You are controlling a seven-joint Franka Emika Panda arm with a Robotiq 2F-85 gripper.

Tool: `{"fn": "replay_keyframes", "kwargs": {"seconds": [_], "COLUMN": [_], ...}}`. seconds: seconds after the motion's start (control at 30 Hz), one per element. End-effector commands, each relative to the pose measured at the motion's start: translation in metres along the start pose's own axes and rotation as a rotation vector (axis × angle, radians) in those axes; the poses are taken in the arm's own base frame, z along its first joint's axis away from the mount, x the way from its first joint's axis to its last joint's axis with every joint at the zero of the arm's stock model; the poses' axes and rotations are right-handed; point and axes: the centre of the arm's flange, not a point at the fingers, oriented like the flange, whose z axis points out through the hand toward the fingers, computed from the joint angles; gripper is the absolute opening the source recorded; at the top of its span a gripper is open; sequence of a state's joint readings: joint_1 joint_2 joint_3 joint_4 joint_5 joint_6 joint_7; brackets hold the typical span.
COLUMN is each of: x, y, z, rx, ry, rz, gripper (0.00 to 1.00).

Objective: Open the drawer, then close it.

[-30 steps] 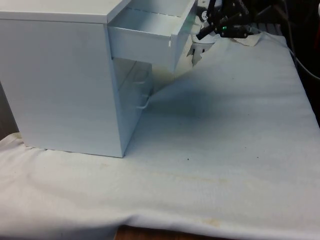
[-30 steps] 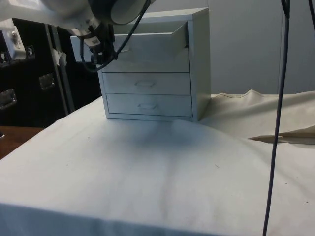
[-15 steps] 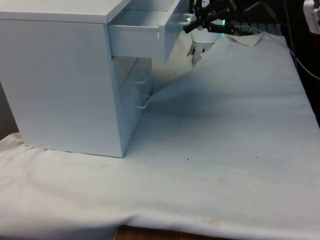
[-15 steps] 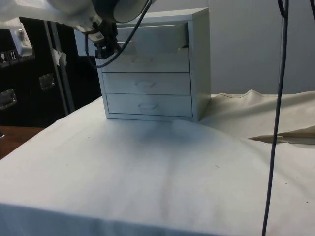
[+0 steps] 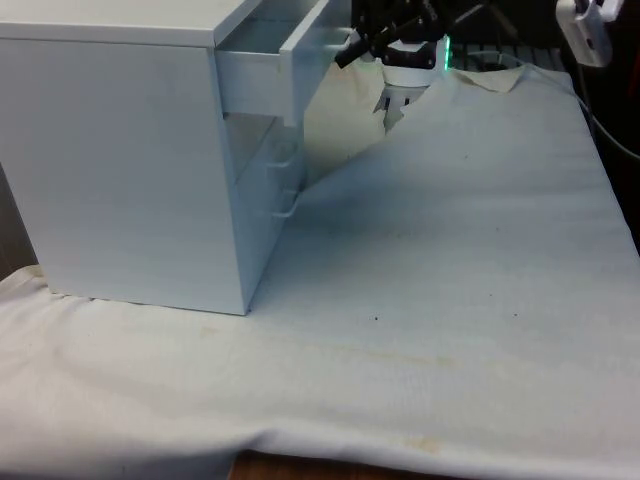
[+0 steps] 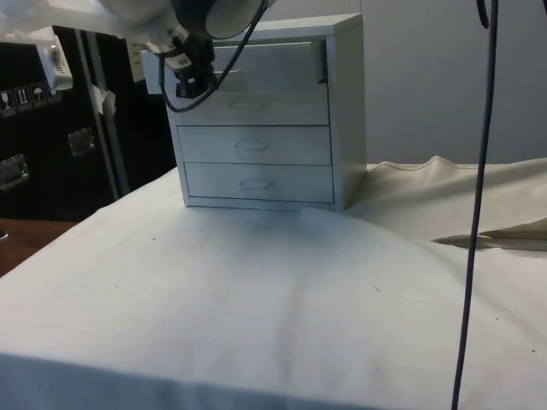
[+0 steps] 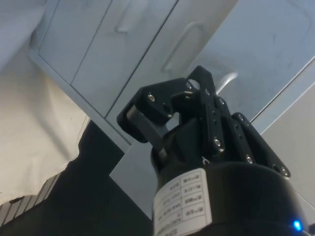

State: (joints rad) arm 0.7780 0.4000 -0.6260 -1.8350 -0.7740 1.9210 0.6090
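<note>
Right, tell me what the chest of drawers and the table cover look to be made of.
Chest of drawers: probably painted sheet metal, judging by its thin drawer walls and smooth white faces with a soft sheen; laminate can't be ruled out. Table cover: white woven cloth, matte, with wrinkles and folds.

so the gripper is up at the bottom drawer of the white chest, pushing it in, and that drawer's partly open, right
Not quite: it is the top drawer, not the bottom one. In the front view the top drawer juts partly out of the white chest with the gripper at its face; the side view shows the two lower drawers flush. It is pushing the drawer in: the drawer sits further in than in the earlier pictures.
</note>
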Motion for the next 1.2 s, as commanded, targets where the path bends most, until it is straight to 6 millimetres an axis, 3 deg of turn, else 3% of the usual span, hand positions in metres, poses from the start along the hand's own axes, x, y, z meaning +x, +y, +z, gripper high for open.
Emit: {"fn": "replay_keyframes", "kwargs": {"seconds": [0.0,0.87,1.17], "x": [0.0,0.003,0.002], "y": [0.005,0.04,0.044], "z": [0.005,0.054,0.058], "rx": [0.01,0.006,0.01], "ry": [0.005,-0.032,-0.038], "rz": [-0.003,0.03,0.04], "gripper": [0.0,0.0,0.0]}}
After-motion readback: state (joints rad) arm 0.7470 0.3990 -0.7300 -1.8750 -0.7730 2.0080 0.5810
